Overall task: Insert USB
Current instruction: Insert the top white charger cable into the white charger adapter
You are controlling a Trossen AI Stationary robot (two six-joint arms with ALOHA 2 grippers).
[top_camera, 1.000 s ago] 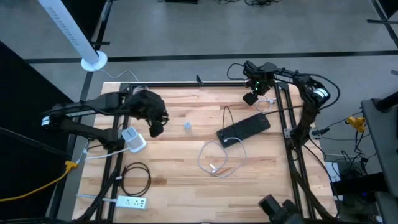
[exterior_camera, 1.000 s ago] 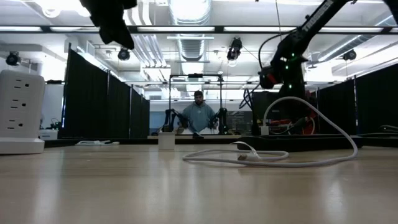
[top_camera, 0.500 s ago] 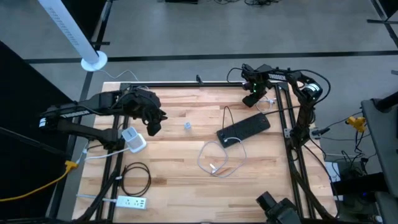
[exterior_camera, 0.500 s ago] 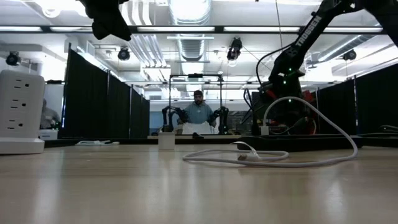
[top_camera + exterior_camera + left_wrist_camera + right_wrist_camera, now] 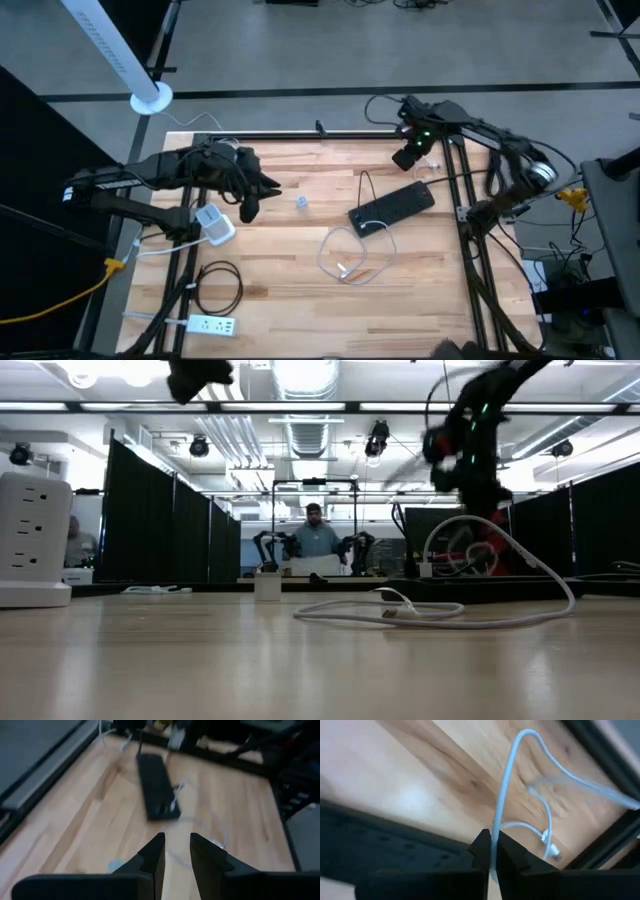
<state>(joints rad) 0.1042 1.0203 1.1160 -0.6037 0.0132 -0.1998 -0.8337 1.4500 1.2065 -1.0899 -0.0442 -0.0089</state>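
The right gripper [image 5: 492,851], at the table's far right, pinches the white cable [image 5: 506,790] just beyond the black hub [image 5: 392,209], which lies nearer, long axis slanting left-near. The left gripper [image 5: 174,851], narrowly open and empty, hovers far left.

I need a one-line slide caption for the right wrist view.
Right gripper shut on a white cable above the wooden table.

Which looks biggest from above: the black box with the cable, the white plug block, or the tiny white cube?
Largest to smallest, seen from above:
1. black box
2. white plug block
3. tiny white cube
All three sit on the table, so the ranking is fair.
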